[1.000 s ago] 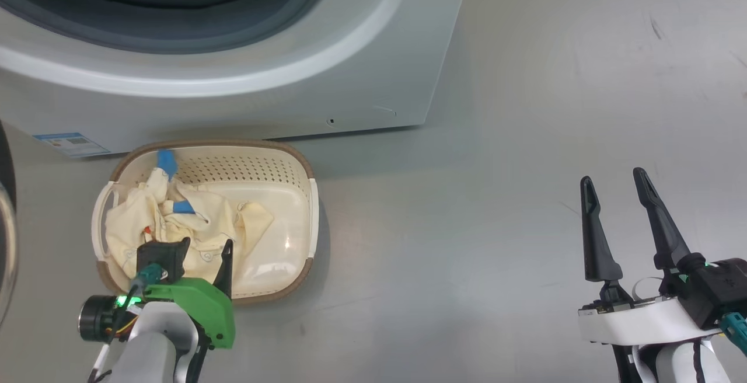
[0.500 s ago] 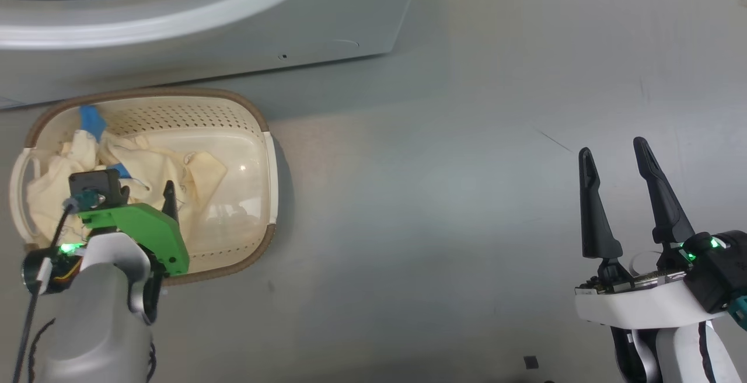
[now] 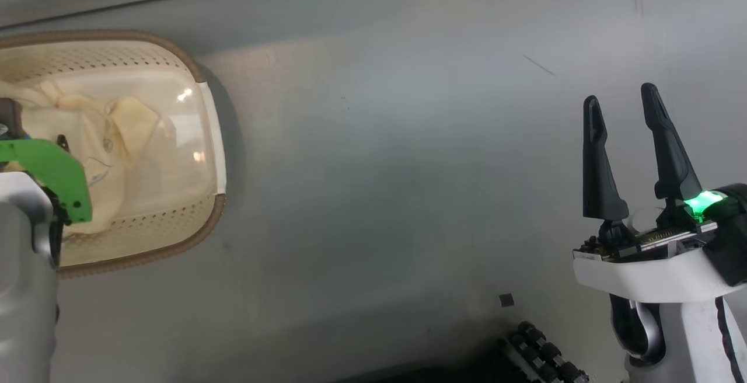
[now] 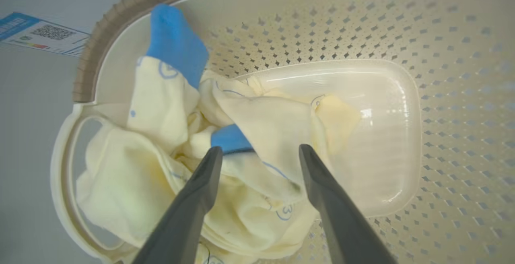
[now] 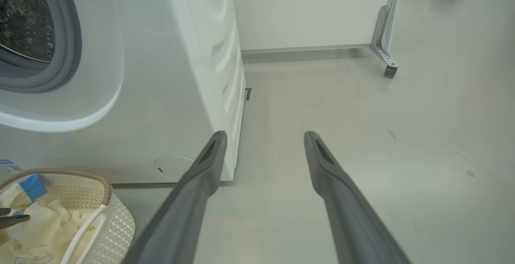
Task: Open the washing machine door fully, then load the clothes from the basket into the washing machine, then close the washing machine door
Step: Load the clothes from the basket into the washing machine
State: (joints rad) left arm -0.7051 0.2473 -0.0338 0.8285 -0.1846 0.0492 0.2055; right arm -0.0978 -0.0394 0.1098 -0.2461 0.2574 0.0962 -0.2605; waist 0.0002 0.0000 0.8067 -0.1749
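Grey smooth floor [image 3: 379, 167], wide and bare from the basket [image 3: 211, 138] across to the right gripper [image 3: 620, 93]. Right gripper raised over that floor, well apart from everything, jaws wide, nothing between them.

Just behind the basket, the white front of the washing machine [image 5: 169, 75]; grey seal [image 5: 70, 46] and steel drum uncovered. Further off, a white panel on a caster [image 5: 388, 71]. Low in the head view, a dark ribbed part [image 3: 543, 348] near the right arm.

Left gripper [image 4: 259, 148] down inside the basket, jaws wide, fingertips either side of a fold of the clothes [image 4: 132, 167]; touching or not, cannot tell. Clothes crumpled toward one white handle [image 4: 64, 167]: pale cream-yellow, thin blue line drawings, two bright blue parts. Glossy basket bottom bare beside them. Blue label sticker [image 4: 40, 34] just beyond the brown rim.
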